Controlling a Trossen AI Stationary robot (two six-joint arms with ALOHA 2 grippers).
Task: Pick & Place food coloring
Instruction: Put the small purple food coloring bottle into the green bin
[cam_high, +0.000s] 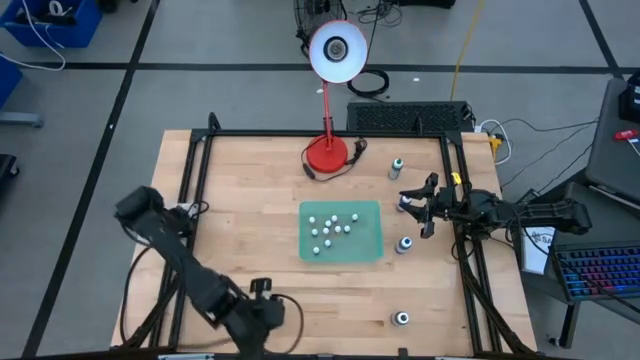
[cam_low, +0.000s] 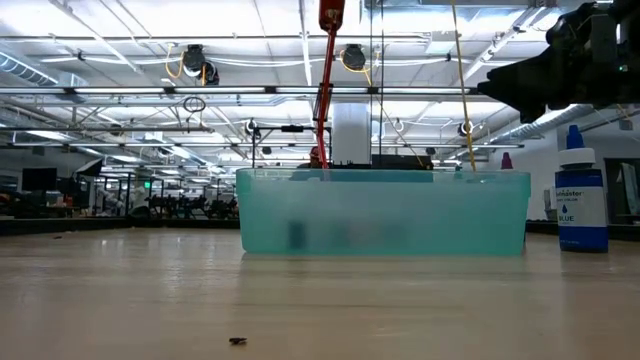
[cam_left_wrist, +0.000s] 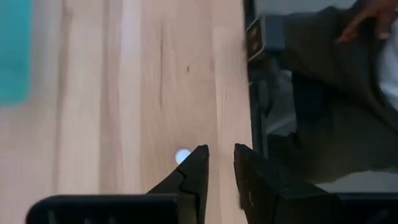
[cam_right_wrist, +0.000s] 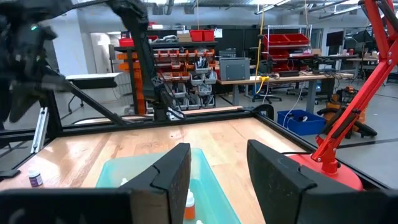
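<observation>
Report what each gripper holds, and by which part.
Left gripper: nothing between its fingers. Right gripper: a small orange-tinted plastic bottle sits close by; any hold cannot be told.

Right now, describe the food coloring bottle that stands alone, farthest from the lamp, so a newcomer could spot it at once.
Start at the green tray. Three bottles stand off its right side; go past them toward the table edge opposite the red lamp. The lone bottle there stands well apart from the others.
</observation>
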